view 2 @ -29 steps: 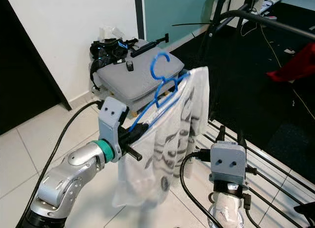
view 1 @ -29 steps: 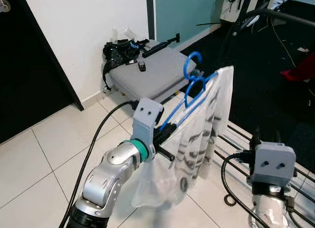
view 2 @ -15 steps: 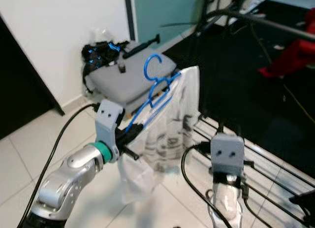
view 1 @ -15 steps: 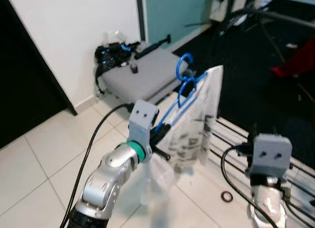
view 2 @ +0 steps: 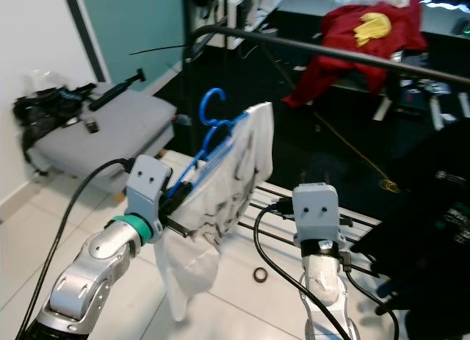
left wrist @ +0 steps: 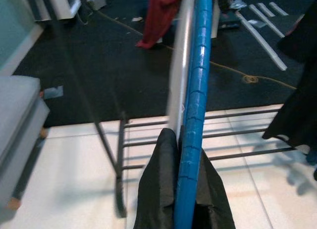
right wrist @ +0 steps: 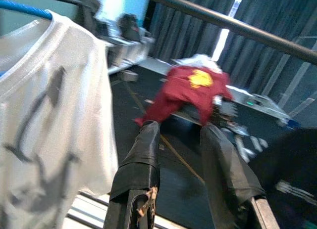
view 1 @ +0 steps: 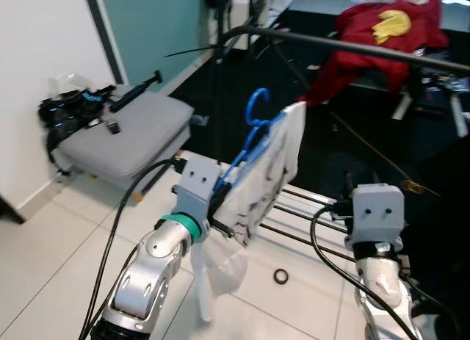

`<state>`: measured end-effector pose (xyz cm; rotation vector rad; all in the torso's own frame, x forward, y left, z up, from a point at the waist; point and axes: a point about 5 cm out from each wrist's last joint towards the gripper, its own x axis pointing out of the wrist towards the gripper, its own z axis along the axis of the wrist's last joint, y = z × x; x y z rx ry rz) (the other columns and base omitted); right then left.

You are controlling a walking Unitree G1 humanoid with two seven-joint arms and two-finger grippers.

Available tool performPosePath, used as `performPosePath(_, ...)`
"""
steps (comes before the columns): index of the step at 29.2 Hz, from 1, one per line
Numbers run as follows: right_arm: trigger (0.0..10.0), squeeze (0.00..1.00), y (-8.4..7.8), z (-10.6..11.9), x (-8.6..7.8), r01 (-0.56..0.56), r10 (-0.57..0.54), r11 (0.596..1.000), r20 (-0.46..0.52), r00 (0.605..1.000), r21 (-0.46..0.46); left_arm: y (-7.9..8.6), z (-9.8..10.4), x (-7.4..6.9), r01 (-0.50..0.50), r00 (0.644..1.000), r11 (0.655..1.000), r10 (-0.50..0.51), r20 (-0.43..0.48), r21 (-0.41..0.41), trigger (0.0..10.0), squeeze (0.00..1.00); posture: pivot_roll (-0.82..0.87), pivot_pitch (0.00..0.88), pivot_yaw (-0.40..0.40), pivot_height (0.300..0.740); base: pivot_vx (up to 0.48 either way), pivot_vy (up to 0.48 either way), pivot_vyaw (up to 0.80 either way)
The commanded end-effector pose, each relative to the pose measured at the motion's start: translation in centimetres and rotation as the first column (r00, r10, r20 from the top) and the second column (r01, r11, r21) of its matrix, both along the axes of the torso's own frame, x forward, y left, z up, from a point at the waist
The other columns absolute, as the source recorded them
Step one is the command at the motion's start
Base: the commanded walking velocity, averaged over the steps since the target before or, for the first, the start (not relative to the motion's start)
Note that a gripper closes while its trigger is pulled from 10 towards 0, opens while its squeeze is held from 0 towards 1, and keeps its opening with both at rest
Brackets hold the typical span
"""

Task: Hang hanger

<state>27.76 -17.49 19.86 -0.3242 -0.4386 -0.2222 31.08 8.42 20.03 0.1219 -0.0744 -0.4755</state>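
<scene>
Hanger: blue hanger (view 1: 250, 138) carrying a white printed T-shirt (view 1: 268, 175), raised below the dark clothes rail (view 1: 352, 48).
Left gripper (left wrist: 181, 177): fingers pinched on the hanger's arm.
Right gripper (right wrist: 181, 162): fingers spread, empty, beside the shirt.
Behind: red garment (view 1: 382, 24) beyond the rail.

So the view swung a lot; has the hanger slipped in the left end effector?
No: the hanger sits clamped in the left end effector as before, shirt on.

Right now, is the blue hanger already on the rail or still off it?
Off. The blue hanger, held by the left gripper, has its hook below the dark rail.
</scene>
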Motion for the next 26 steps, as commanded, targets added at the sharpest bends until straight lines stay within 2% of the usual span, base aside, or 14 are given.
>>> performPosePath(1,10.0,0.0,0.3,-0.5,0.0,-0.015,0.015,1.0,-0.013,1.0,0.013,0.4,0.4,-0.1,-0.009,0.999,1.0,0.009,0.035,-0.007,10.0,0.0,-0.21,0.155,0.085,0.74,0.0,0.0,-0.77)
performPosePath(6,10.0,0.0,0.5,-0.6,0.3,-0.024,0.024,0.999,-0.013,1.0,0.022,1.2,0.1,0.3,-0.054,0.997,0.999,0.054,0.055,-0.002,10.0,0.0,-0.21,0.144,0.088,0.74,0.0,0.0,-0.77)
performPosePath(7,10.0,0.0,0.7,-0.5,0.5,-0.032,0.032,0.999,-0.008,0.999,0.026,1.8,0.0,0.7,-0.1,0.993,0.995,0.099,0.058,0.014,10.0,0.0,-0.22,0.14,0.089,0.74,0.0,0.0,-0.77)
performPosePath(12,10.0,0.0,1.0,-0.3,0.9,-0.048,0.048,0.998,-0.002,0.999,0.031,3.1,-0.4,1.3,-0.19,0.981,0.98,0.187,0.057,0.052,10.0,0.0,-0.21,0.143,0.084,0.74,0.0,0.0,-0.77)
performPosePath(13,10.0,0.0,1.6,-0.1,1.3,-0.069,0.069,0.997,0.001,0.998,0.028,4.5,-1.0,1.7,-0.265,0.964,0.962,0.262,0.047,0.07,10.0,0.0,-0.21,0.146,0.078,0.74,0.0,0.0,-0.78)
performPosePath(14,10.0,0.0,1.6,-0.1,1.3,-0.069,0.069,0.997,0.001,0.998,0.028,4.5,-1.0,1.7,-0.265,0.964,0.962,0.262,0.047,0.07,10.0,0.0,-0.21,0.146,0.078,0.74,0.0,0.0,-0.78)
performPosePath(15,10.0,0.0,2.1,0.1,1.7,-0.093,0.093,0.995,0.002,0.996,0.028,5.9,-1.7,1.8,-0.331,0.944,0.94,0.329,0.033,0.084,10.0,0.0,-0.21,0.145,0.059,0.74,0.0,0.0,-0.78)
performPosePath(16,10.0,0.0,2.1,0.1,1.7,-0.093,0.093,0.995,0.002,0.996,0.028,5.9,-1.7,1.8,-0.331,0.944,0.94,0.329,0.033,0.084,10.0,0.0,-0.21,0.145,0.059,0.74,0.0,0.0,-0.78)
performPosePath(18,10.0,0.0,2.8,0.3,2.2,-0.131,0.131,0.991,-0.003,0.991,0.027,7.9,-2.5,1.7,-0.413,0.91,0.906,0.413,0.029,0.09,10.0,0.0,-0.2,0.147,0.012,0.74,0.0,0.0,-0.78)
performPosePath(19,10.0,0.0,2.8,0.3,2.2,-0.131,0.131,0.991,-0.003,0.991,0.027,7.9,-2.5,1.7,-0.413,0.91,0.906,0.413,0.029,0.09,10.0,0.0,-0.2,0.147,0.012,0.74,0.0,0.0,-0.78)
performPosePath(20,10.0,0.0,3.1,0.4,2.5,-0.157,0.157,0.987,-0.009,0.988,0.021,8.7,-2.5,1.4,-0.443,0.897,0.894,0.442,0.032,0.064,10.0,0.0,-0.2,0.148,0.0,0.74,0.0,0.0,-0.78)
performPosePath(26,10.0,0.0,3.2,0.4,2.8,-0.169,0.17,0.985,-0.011,0.985,0.018,8.4,-2.4,0.9,-0.448,0.894,0.894,0.446,0.04,0.034,10.0,0.0,-0.17,0.148,0.003,0.74,0.0,0.0,-0.79)
